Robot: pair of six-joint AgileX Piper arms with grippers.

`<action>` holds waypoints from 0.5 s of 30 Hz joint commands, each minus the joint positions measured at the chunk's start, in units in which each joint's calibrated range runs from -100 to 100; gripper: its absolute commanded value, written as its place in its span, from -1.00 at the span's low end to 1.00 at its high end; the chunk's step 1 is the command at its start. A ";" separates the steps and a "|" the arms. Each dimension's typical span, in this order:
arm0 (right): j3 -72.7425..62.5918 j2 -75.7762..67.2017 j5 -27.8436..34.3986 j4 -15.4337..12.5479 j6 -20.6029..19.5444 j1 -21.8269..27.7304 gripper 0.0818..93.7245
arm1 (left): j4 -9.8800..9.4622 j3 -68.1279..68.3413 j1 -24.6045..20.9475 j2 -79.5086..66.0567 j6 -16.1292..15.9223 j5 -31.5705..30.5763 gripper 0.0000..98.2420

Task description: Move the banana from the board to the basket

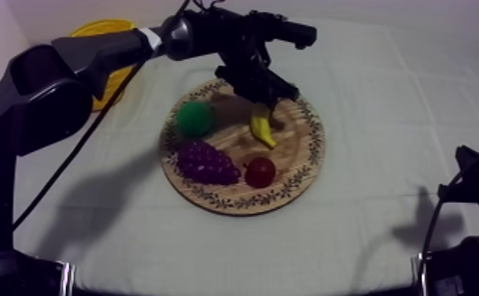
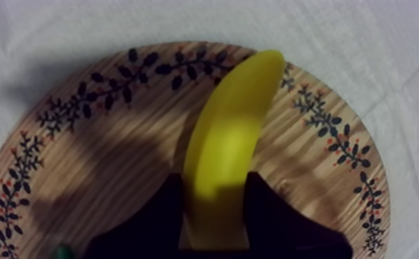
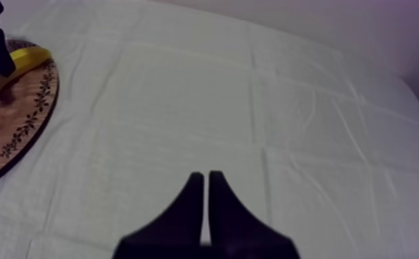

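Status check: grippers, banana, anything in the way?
Left gripper: jaws shut on banana, at wooden board. Right gripper: jaws shut, empty. Banana not yet in yellow basket. Green fruit sits between the two.

No word, number, label or brand can be read anywhere. The round wooden board (image 1: 297,153) carries only a rim wreath of dark leafy sprigs with small red dots, which is ornament, not lettering, and the grey-white cloth (image 1: 399,102) beneath it is plain.
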 commanded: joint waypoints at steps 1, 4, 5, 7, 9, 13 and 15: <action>0.05 -0.05 0.03 0.01 0.00 0.00 -0.99 | -0.08 0.00 0.05 -0.04 0.04 0.06 -0.41; 0.05 -0.05 0.03 0.01 0.00 0.00 -0.99 | -0.16 0.24 0.11 -0.36 0.05 -0.12 -0.41; 0.05 -0.05 0.03 0.01 0.00 0.00 -0.99 | -0.18 0.36 0.13 -0.51 0.03 -0.24 -0.41; 0.05 -0.05 0.03 0.01 0.00 0.00 -0.99 | -0.25 0.56 0.18 -0.84 0.04 -0.37 -0.42; 0.05 -0.05 0.03 0.01 0.00 0.00 -0.99 | -0.36 0.62 0.27 -1.25 0.06 -0.44 -0.42; 0.05 -0.05 0.03 0.01 0.00 0.00 -0.99 | -0.66 0.00 0.38 -2.48 0.27 0.08 -0.42; 0.05 -0.05 0.03 0.01 0.00 0.00 -0.99 | -1.04 -0.96 0.50 -3.25 0.54 0.97 -0.42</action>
